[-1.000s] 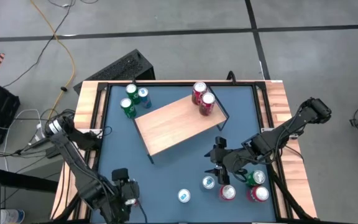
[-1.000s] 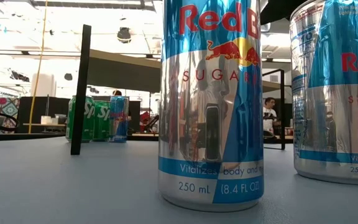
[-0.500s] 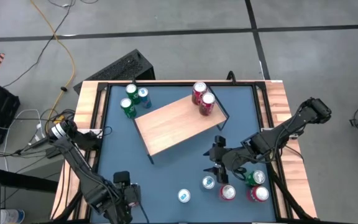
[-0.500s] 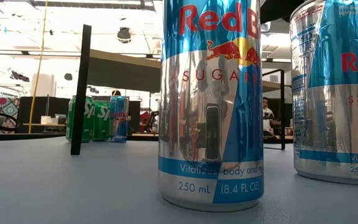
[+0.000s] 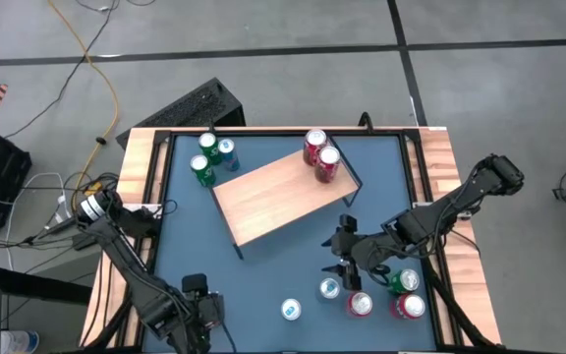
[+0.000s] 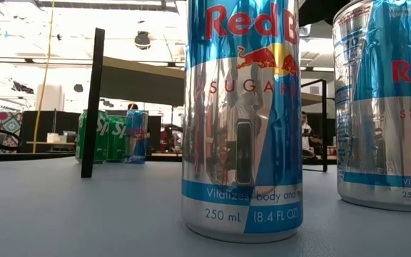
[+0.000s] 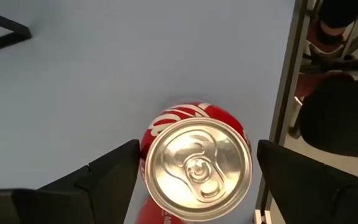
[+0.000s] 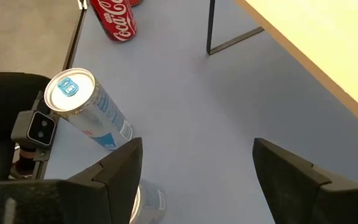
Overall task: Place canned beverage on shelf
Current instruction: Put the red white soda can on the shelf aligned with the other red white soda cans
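A red cola can stands upright on the dark blue tabletop near its front left. My left gripper is open above it, pointing down, with one finger on each side of the can's top. In the high view the left gripper hides this can. The light wood shelf stands on thin black legs in the middle of the table. My right gripper is open and empty, close to the shelf's near right end. Its wrist view shows the shelf board and a blue-silver can.
Two red cans stand at the shelf's far right corner. Green and blue cans stand at the far left. Several cans cluster at the near right, and a blue-silver can stands at the near middle. Wooden rails edge the table.
My left gripper has shifted a little toward the table's near edge and stays open over the red can. My right arm has kept still.
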Tool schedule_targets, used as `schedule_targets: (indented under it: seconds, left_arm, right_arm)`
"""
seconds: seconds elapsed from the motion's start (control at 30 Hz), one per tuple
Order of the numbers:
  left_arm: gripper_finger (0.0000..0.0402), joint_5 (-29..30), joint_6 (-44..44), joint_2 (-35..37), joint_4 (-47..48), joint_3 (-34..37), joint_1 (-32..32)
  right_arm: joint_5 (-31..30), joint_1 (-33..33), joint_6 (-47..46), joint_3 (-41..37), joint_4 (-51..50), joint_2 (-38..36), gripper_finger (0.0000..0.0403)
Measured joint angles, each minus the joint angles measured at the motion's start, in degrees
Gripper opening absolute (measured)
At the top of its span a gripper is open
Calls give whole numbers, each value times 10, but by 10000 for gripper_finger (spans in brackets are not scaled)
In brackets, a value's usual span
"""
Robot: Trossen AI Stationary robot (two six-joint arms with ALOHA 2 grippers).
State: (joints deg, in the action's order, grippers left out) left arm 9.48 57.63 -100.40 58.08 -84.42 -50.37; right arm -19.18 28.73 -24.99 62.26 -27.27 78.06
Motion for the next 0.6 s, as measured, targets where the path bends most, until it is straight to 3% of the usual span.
schedule_targets:
  seconds: [0.4, 0.6]
  left_arm:
    - [309, 7, 0, 3, -44, 39, -8]
    - [297, -1, 10, 2, -13, 40, -8]
  right_arm:
    - [0, 0, 0, 0, 0, 0, 291]
    - [0, 0, 0, 0, -1, 0, 291]
